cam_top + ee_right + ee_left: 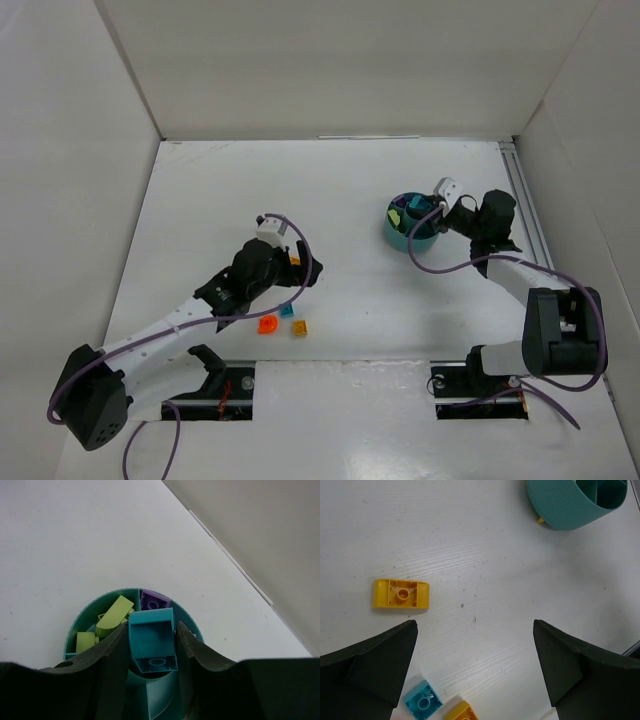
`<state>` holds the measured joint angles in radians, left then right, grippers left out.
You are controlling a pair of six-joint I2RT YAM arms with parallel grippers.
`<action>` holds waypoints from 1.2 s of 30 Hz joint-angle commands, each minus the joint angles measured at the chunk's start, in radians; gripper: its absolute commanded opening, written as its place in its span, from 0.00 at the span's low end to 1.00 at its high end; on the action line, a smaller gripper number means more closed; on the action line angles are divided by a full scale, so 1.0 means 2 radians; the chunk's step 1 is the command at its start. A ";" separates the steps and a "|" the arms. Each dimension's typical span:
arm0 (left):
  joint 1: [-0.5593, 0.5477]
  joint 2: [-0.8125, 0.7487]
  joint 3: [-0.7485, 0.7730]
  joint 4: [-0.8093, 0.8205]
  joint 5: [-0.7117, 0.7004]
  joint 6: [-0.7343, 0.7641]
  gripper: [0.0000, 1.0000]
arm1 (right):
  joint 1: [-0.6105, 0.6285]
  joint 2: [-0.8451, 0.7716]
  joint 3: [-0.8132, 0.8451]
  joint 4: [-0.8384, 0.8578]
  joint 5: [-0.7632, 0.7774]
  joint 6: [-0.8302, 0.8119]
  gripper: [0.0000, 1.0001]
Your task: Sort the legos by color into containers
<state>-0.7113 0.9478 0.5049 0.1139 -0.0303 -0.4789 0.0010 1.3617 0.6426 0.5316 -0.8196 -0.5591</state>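
Observation:
The teal cup point(398, 236) stands right of centre. My right gripper point(428, 220) hangs over it, shut on a teal brick point(151, 639) above the cup's dividers point(82, 626). Pale green bricks point(114, 616) and a purple brick point(155, 600) lie in separate compartments. My left gripper point(290, 262) is open and empty over the table point(474, 626). A yellow brick point(400, 594) lies just ahead of its left finger. A teal brick point(422, 703) and another yellow brick point(461, 713) lie by that finger. In the top view an orange brick point(267, 325), a teal one point(287, 311) and a yellow one point(299, 328) sit together.
White walls enclose the table on the left, back and right. The cup's lower edge point(570, 505) shows at the top right of the left wrist view. The arm bases and their cables sit at the near edge.

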 commanded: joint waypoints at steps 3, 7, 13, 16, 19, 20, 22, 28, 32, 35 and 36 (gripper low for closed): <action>0.002 0.006 0.031 0.012 0.000 0.002 1.00 | -0.010 0.008 -0.002 0.035 -0.014 0.011 0.31; 0.002 0.011 0.035 0.003 -0.011 -0.004 1.00 | -0.010 0.002 -0.002 0.035 -0.019 0.016 0.59; 0.002 0.021 0.059 -0.029 -0.034 -0.022 1.00 | -0.010 -0.039 0.007 0.004 -0.007 0.016 0.74; 0.013 0.045 0.080 -0.059 -0.049 -0.045 1.00 | -0.010 -0.075 0.018 -0.047 0.025 0.016 0.75; 0.044 0.081 0.104 -0.084 -0.049 -0.066 1.00 | -0.010 -0.112 0.029 -0.132 0.115 0.016 0.79; 0.053 0.093 0.111 -0.088 -0.049 -0.070 1.00 | -0.010 -0.138 0.029 -0.156 0.149 0.020 0.81; 0.067 0.130 0.130 -0.094 -0.044 -0.081 0.99 | -0.010 -0.162 0.029 -0.201 0.248 0.030 0.87; 0.082 0.216 0.182 -0.121 -0.032 -0.100 0.92 | -0.005 -0.241 -0.002 -0.270 0.346 0.039 1.00; 0.082 0.265 0.212 -0.168 -0.073 -0.125 0.90 | -0.005 -0.246 -0.008 -0.299 0.384 0.060 1.00; 0.082 0.284 0.232 -0.213 -0.090 -0.158 0.93 | -0.005 -0.246 -0.003 -0.311 0.408 0.069 1.00; 0.082 0.289 0.232 -0.226 -0.085 -0.163 0.93 | -0.005 -0.241 -0.003 -0.311 0.414 0.069 1.00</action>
<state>-0.5495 1.5215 0.9195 -0.2195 -0.1547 -0.7330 -0.0124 0.8791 0.6376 -0.0612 -0.0898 -0.4587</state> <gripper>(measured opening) 0.924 0.994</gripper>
